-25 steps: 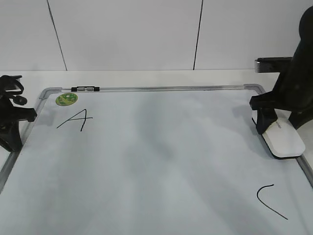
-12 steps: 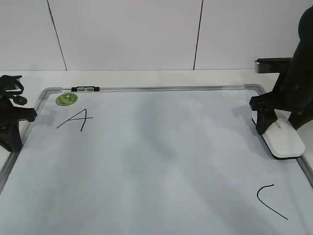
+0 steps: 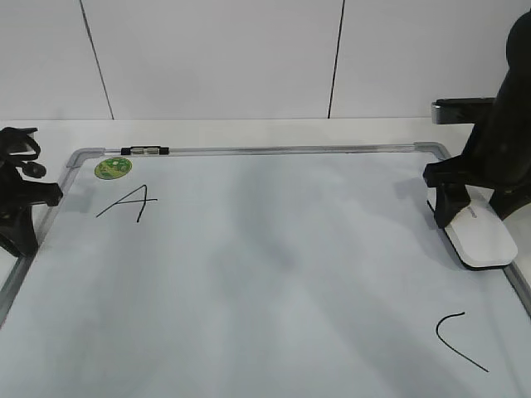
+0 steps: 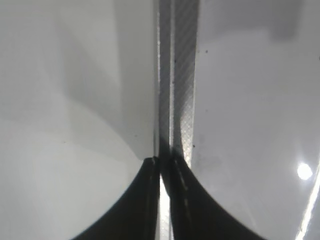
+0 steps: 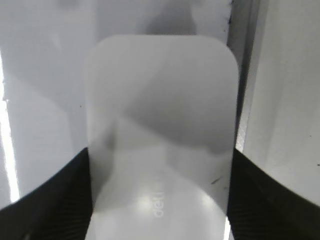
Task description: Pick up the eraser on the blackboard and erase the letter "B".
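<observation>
The white eraser [image 3: 481,238] lies flat on the blackboard [image 3: 274,274] at its right edge. My right gripper [image 3: 469,209] straddles the eraser's far end, and its black fingers press both long sides in the right wrist view [image 5: 160,200], where the eraser [image 5: 160,115] shows small grey lettering. No letter "B" shows anywhere on the board. My left gripper [image 3: 21,236] is shut and empty over the board's left frame rail [image 4: 180,75], with its fingertips [image 4: 162,165] nearly touching.
A black "A" [image 3: 129,203] is drawn at the board's far left, below a round green sticker [image 3: 113,167]. A small marker [image 3: 144,151] lies on the top frame rail. A black "C" curve [image 3: 456,340] is at the near right.
</observation>
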### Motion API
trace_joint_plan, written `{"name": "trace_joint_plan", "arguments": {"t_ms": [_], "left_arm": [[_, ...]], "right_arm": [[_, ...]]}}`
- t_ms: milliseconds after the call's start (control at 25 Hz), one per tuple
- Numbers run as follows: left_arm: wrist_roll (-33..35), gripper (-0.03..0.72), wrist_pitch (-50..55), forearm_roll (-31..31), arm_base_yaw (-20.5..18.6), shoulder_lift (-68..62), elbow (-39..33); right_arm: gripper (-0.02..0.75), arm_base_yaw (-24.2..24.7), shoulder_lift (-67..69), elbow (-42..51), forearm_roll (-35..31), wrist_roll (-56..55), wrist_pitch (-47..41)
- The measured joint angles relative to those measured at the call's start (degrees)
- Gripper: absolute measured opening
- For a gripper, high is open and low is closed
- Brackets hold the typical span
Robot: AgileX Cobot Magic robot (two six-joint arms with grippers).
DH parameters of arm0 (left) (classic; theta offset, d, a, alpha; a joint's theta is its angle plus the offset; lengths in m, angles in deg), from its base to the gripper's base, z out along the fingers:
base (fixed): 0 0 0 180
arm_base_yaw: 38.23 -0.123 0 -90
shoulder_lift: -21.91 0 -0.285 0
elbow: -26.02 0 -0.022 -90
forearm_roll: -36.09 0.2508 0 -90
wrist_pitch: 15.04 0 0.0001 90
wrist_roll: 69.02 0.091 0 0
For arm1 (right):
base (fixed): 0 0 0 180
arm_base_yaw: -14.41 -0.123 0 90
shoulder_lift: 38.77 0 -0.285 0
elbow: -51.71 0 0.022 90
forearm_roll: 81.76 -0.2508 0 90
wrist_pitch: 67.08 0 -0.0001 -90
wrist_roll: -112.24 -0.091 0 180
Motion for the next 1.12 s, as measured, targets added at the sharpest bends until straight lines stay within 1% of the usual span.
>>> {"name": "trace_joint_plan", "arguments": {"t_ms": [120, 360, 440, 640, 800, 880, 1000, 1120], "left_arm": [[0.0, 0.036, 0.0, -0.12, 0.0, 0.0, 0.0], [0.0, 0.036, 0.0, -0.24, 0.0, 0.0, 0.0], [0.0, 0.036, 0.0, -0.24, 0.0, 0.0, 0.0], [0.0, 0.036, 0.0, -0.34, 0.0, 0.0, 0.0], [0.0, 0.038, 0.0, -0.34, 0.0, 0.0, 0.0], [0.0, 0.04, 0.0, -0.34, 0.0, 0.0, 0.0], [0.0, 0.053, 0.0, -0.34, 0.0, 0.0, 0.0], [0.0, 0.092, 0.0, -0.34, 0.0, 0.0, 0.0]], "right_arm": [[0.547, 0.0, 0.0, 0.0, 0.0, 0.0, 0.0], [0.638, 0.0, 0.0, 0.0, 0.0, 0.0, 0.0], [0.645, 0.0, 0.0, 0.0, 0.0, 0.0, 0.0], [0.645, 0.0, 0.0, -1.19, 0.0, 0.0, -2.81], [0.625, 0.0, 0.0, -6.43, 0.0, 0.0, -8.22], [0.615, 0.0, 0.0, -8.51, 0.0, 0.0, -9.35], [0.605, 0.0, 0.0, -10.22, 0.0, 0.0, -9.85], [0.595, 0.0, 0.0, -10.45, 0.0, 0.0, -10.12]]}}
